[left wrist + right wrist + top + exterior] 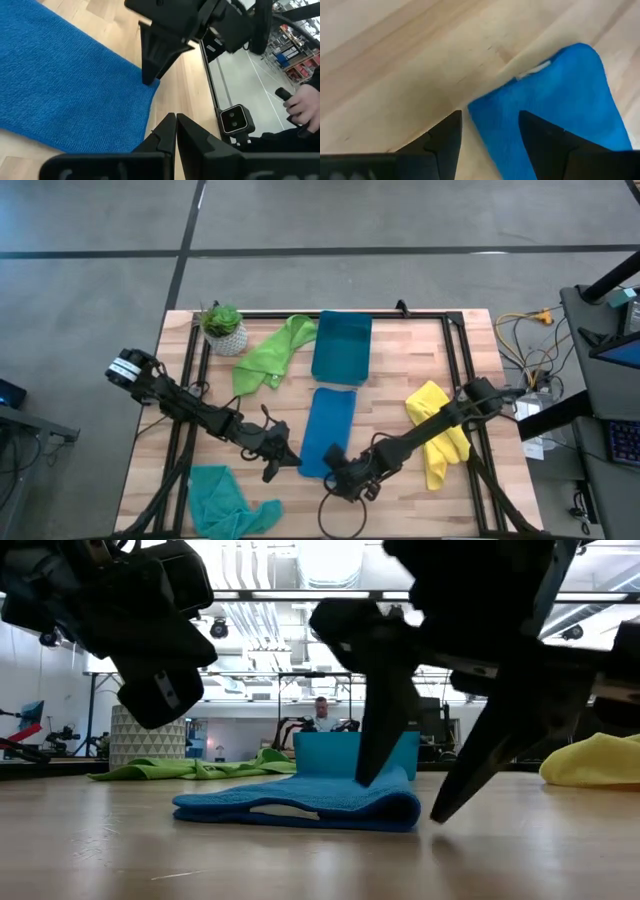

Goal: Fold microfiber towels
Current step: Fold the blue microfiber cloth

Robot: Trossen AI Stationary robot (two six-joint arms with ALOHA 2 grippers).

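Note:
The blue towel (pixel 328 430) lies folded into a long strip at the table's middle, one layer over the other (pixel 300 805). My right gripper (pixel 490 120) is open at its near end, one finger on each side of the near corner (pixel 485 107). My left gripper (pixel 175 117) is shut and empty, just left of the towel's near end (pixel 285 458). The lime green towel (pixel 270 352) lies crumpled at the far left. The yellow towel (pixel 438 432) lies bunched at the right. The teal towel (pixel 228 498) lies bunched at the near left. My right gripper has its open fingers (pixel 385 730) slanting down from above on either side of the blue towel's near corner (pixel 150 87). I cannot tell whether they touch it. The towel lies flat on the table.
A rigid teal-blue bin (pixel 342 348) stands just beyond the blue towel's far end. A potted plant (pixel 224 328) stands at the far left corner. A black frame rail (pixel 455 350) runs along the table's sides. A person's hand (pixel 302 107) shows beyond the table.

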